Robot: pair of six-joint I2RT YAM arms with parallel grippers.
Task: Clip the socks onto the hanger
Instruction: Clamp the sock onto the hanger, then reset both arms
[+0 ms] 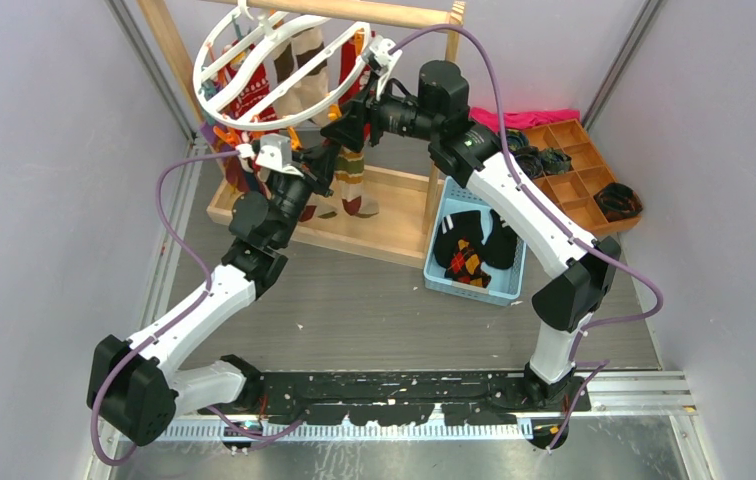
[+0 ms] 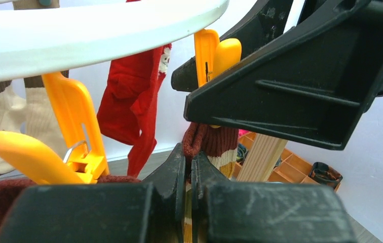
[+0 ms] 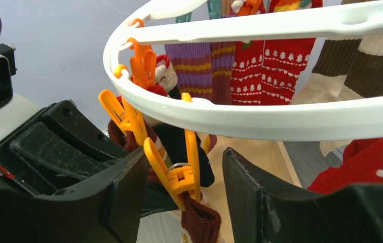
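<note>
Beneath the white hanger (image 3: 260, 119), we see the left gripper (image 2: 188, 159) pinching the maroon-cuffed sock (image 3: 199, 223), its cuff meeting an orange clip (image 3: 177, 174) between the spread fingers of the right gripper (image 3: 184, 154).

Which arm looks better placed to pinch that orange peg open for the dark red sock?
The right arm: its jaws stand open on either side of the orange peg, while those of the left arm are shut on the dark red sock beneath.

Right claw (image 3: 183, 162) gapes around an orange clip (image 3: 177, 174) — maroon sock (image 3: 199, 223) at its tip.
</note>
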